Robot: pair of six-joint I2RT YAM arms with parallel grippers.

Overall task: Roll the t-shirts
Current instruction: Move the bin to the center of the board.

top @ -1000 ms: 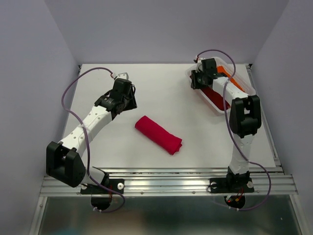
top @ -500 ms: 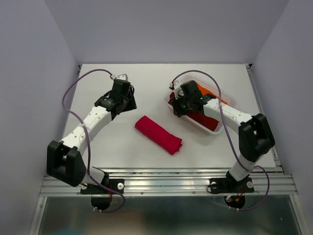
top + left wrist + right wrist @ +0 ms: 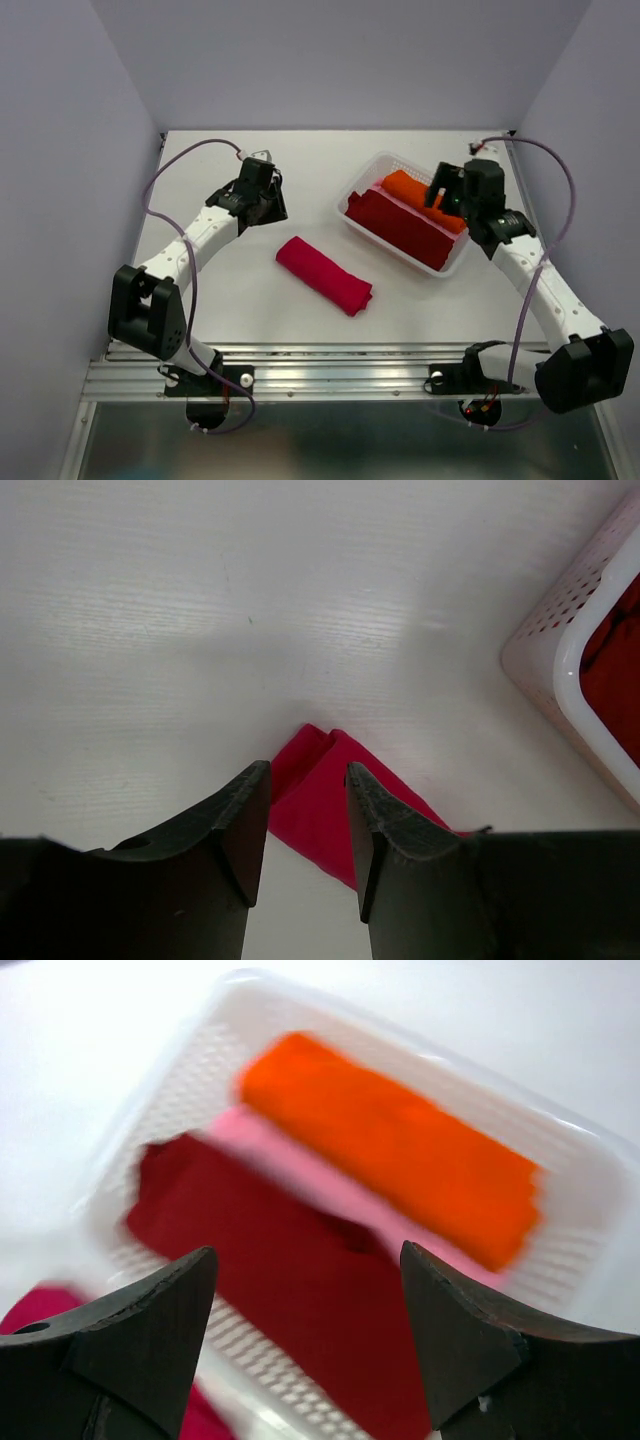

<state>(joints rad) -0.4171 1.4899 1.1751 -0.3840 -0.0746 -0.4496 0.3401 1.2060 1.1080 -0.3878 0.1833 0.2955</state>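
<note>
A bright crimson t-shirt point(image 3: 323, 275) lies rolled on the white table, apart from both grippers. In the left wrist view its end point(image 3: 385, 800) shows just beyond the fingertips. A dark maroon bundle point(image 3: 400, 222) and an orange roll point(image 3: 425, 195) lie in a white basket point(image 3: 362, 185), with a pink strip point(image 3: 300, 1170) between them. My left gripper point(image 3: 270, 205) hovers behind and left of the crimson roll, narrowly open and empty point(image 3: 306, 772). My right gripper point(image 3: 440, 195) is wide open and empty above the basket's right side point(image 3: 305, 1252), over the maroon point(image 3: 270, 1260) and orange point(image 3: 400, 1150) bundles.
The basket's perforated wall point(image 3: 200, 1070) and rim point(image 3: 575, 660) stand right of the crimson roll. Grey walls close the table at the back and sides. A metal rail point(image 3: 340, 375) runs along the near edge.
The right gripper moved the basket left toward the table's middle, then drew back to its right side, open. The left arm shifted slightly. The crimson roll has not moved.
</note>
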